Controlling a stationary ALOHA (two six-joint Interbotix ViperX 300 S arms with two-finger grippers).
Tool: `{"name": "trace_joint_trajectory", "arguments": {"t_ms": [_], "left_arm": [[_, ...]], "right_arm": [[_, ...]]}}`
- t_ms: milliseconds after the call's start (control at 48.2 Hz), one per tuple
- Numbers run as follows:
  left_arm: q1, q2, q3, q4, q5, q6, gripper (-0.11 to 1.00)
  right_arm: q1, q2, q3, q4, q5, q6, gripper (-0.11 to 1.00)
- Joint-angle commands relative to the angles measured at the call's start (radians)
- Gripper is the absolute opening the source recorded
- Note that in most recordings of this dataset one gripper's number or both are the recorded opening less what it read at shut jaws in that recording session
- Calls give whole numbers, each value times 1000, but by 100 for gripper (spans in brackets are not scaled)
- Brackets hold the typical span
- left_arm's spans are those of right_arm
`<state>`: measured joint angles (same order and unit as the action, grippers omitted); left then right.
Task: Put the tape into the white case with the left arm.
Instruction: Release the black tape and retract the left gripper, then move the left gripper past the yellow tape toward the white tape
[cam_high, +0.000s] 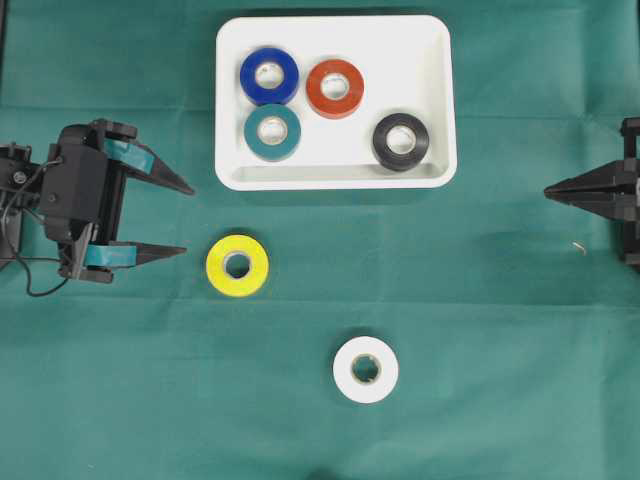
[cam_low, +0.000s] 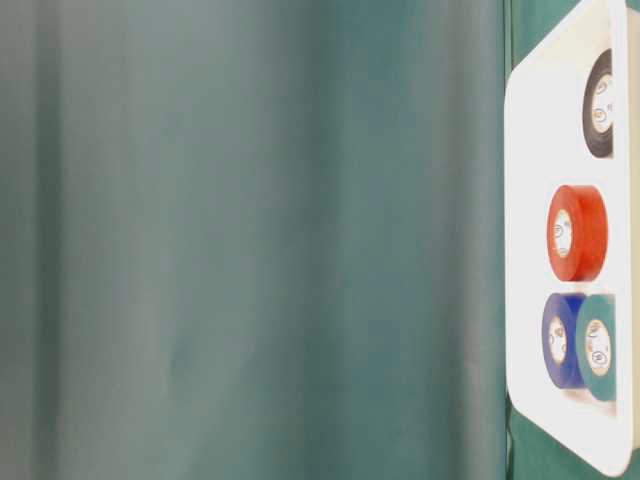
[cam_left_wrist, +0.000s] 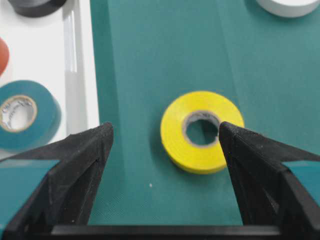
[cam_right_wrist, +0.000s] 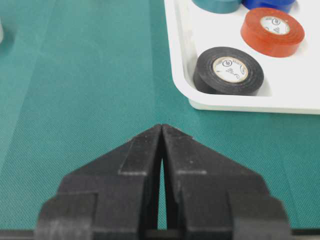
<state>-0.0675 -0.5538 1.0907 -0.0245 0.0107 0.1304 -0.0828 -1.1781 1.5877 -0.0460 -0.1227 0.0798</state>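
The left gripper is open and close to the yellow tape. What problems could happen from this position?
1. In the left wrist view, the yellow tape sits off-centre, near one finger of the left gripper; closing may push it aside.
2. The white case already holds four rolls; the teal tape lies nearest this side, so a drop could land on it.

left hand (cam_high: 188, 220): black, teal strips, thin cable | right hand (cam_high: 548, 190): plain black

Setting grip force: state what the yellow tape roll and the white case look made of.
Yellow tape: glossy, vinyl-looking tape wound on a greyish, probably cardboard core; smooth faces catch light. White case: moulded plastic, apparently; smooth, semi-gloss, rounded corners, raised rim with highlights.
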Motion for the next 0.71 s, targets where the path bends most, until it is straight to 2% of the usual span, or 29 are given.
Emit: {"name": "trace_joint_trajectory", "arguments": {"t_ms": [0,685], "left_arm": [[-9,-9,-6,-2,-9,0,85],[-29,0,-3,-3,-38,0,84]], "right_arm": [[-2,6,-11,-3,-11,0,-9],[-2,6,-11,-3,-11,0,-9]]}}
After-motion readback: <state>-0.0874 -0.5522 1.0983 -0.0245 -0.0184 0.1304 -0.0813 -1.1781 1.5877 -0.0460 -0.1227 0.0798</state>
